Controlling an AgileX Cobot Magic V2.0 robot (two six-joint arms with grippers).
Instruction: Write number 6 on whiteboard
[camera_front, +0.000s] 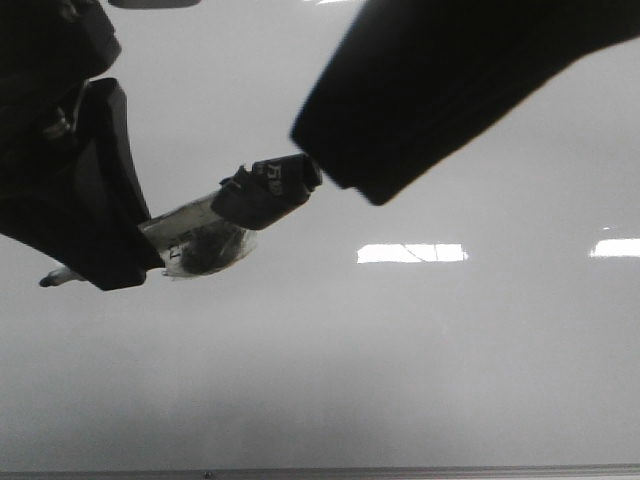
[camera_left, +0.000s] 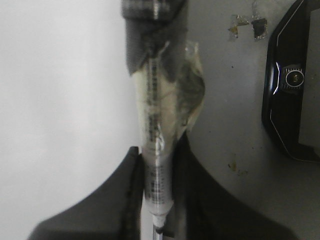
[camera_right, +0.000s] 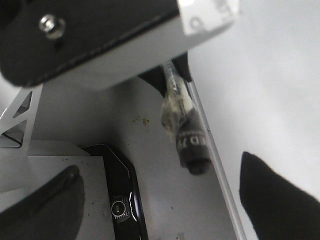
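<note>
The whiteboard (camera_front: 400, 360) is a big glossy pale grey sheet filling nearly the whole front view, with bright rectangular glare patches on its right half. A thin grey frame edge runs along its near side. From the right wrist view its frame shows as a slim metal strip beside the grey desk. No drawn 6 can be made out on the bare surface that shows; part of the board is hidden.

Setting appeared to be robotics lab bench: whiteboard (camera_front: 400, 380) lay flat under ceiling-light glare, beside scuffed grey tabletop (camera_left: 235, 125) carrying black electronic device (camera_left: 292, 80).
</note>
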